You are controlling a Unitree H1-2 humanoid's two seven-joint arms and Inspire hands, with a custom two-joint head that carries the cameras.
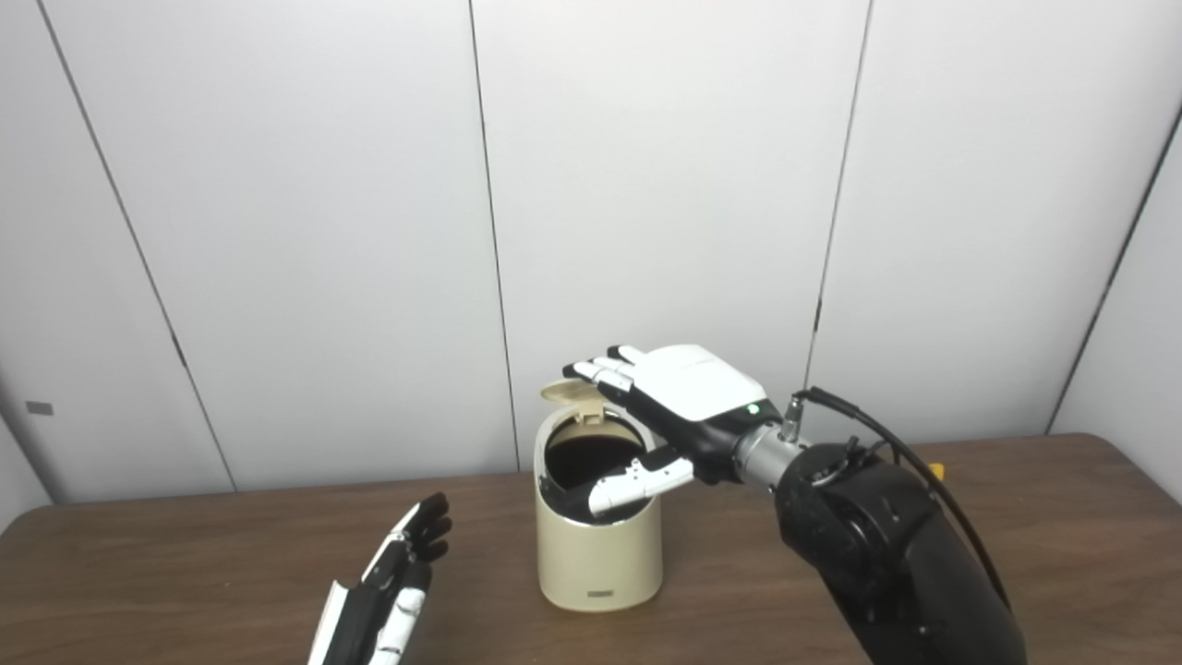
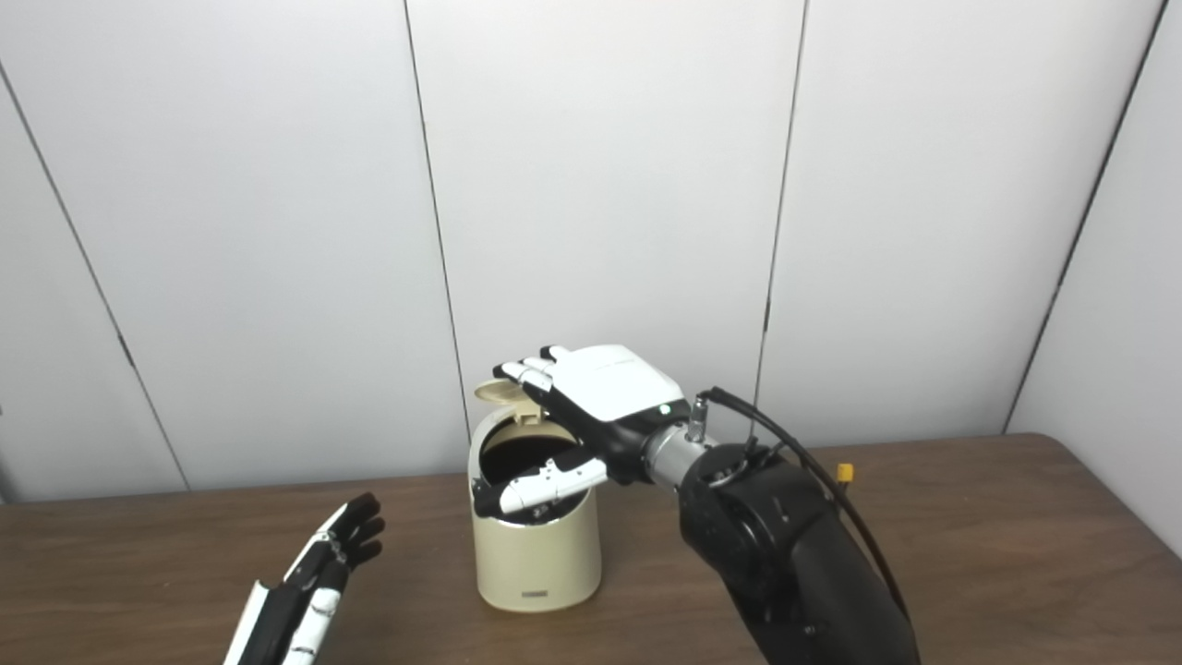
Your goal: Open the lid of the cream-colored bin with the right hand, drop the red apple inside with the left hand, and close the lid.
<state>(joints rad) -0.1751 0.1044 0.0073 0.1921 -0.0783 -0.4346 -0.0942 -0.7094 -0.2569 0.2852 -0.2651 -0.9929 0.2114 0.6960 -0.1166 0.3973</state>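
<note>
White wall panels are standing behind a brown table (image 1: 185, 554). Left eye view: the right hand (image 1: 674, 406), fingers spread, is hovering over the cream-colored bin (image 1: 600, 554), whose lid (image 1: 572, 391) is standing open. Right eye view: the left hand (image 2: 319, 568) is waiting flat, empty; no red apple is showing, so closing probably remains.

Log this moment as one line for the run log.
lid: raised | right robot hand: open, fingers at lid | left robot hand: open, empty | bin: upright | apple: not visible

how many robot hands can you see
2: the right hand is over the open cream bin by its raised lid; the left hand hovers empty, low left.
</note>
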